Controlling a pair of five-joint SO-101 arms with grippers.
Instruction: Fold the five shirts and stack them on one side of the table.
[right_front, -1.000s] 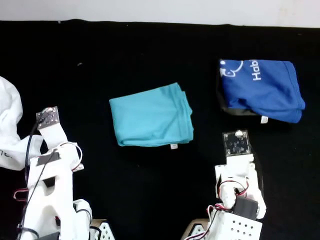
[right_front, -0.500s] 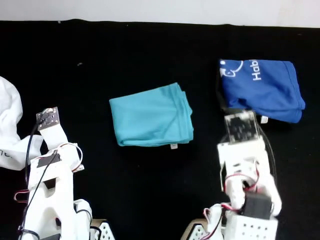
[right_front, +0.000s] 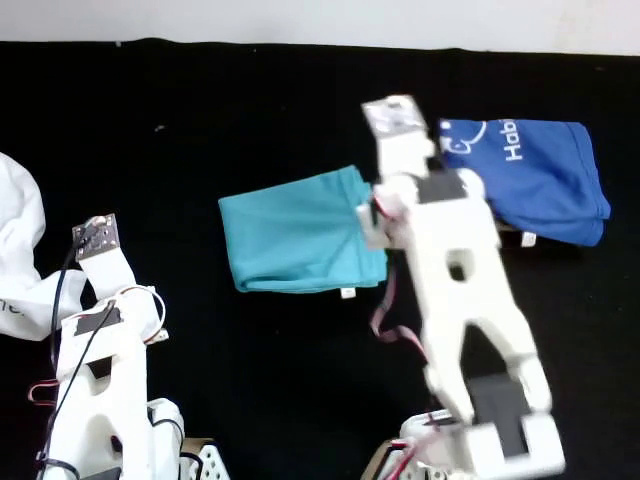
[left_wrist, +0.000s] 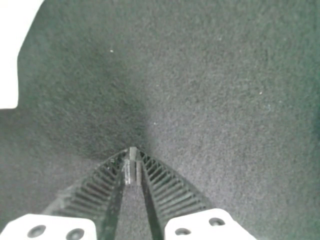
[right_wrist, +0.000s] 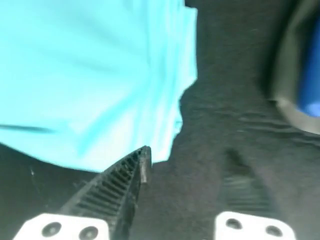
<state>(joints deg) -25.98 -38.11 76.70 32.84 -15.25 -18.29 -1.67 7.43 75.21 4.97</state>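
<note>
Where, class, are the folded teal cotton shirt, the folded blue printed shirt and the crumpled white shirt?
folded teal shirt (right_front: 295, 235), high view, middle of top layer.
folded blue shirt (right_front: 530, 185), high view, centre of cloth.
crumpled white shirt (right_front: 18, 230), high view, upper bulge.

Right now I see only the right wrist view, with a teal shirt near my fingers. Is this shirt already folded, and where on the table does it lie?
Observer: Yes, the teal shirt is folded and lies near the middle of the table.
Operator: Is any shirt not yet folded?
Observer: A crumpled white shirt lies at the table's left edge.
Operator: And the other arm?
Observer: The left fingers are shut over bare black table, close to the white shirt.
</note>
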